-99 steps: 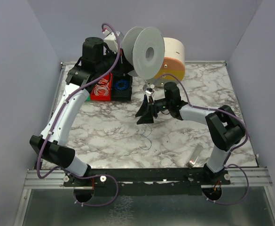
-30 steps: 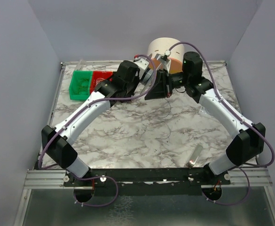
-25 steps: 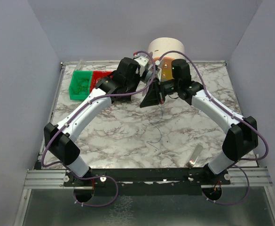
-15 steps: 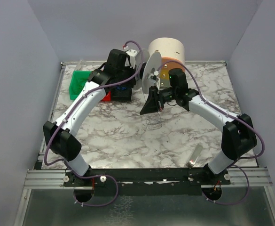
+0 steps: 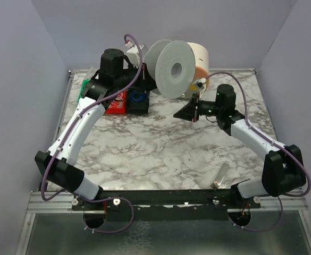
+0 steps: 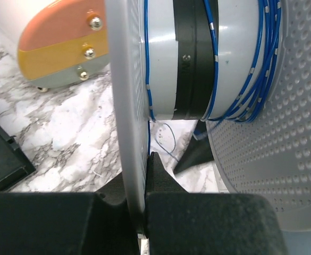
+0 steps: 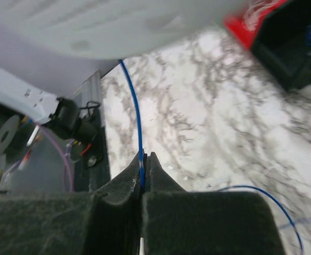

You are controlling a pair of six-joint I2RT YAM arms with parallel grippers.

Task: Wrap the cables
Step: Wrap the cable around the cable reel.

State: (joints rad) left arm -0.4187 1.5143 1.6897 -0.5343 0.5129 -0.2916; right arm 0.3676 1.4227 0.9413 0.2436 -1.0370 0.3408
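A grey plastic spool (image 5: 174, 69) hangs in the air at the back middle, its perforated flange facing the top camera. My left gripper (image 6: 144, 159) is shut on the edge of one flange (image 6: 126, 79). The cable (image 6: 215, 48), a thin blue wire with white marks, lies in several turns round the spool's hub. My right gripper (image 5: 191, 112) sits low to the right of the spool. In the right wrist view this gripper (image 7: 143, 159) is shut on the cable (image 7: 136, 117), which runs taut up to the spool. A loose end (image 7: 272, 197) curves away to the right.
A round cream, orange and yellow container (image 5: 200, 61) stands behind the spool. Red (image 5: 115, 102), black (image 5: 138, 99) and green (image 5: 83, 93) bins with small wire coils sit at the back left. A small clear tube (image 5: 220, 176) lies near the front right edge.
The left arm has swung back and left and lifted the spool, turning its flange to face the camera. The right gripper has drawn away to the right. No loose wire shows on the table in the top view now.
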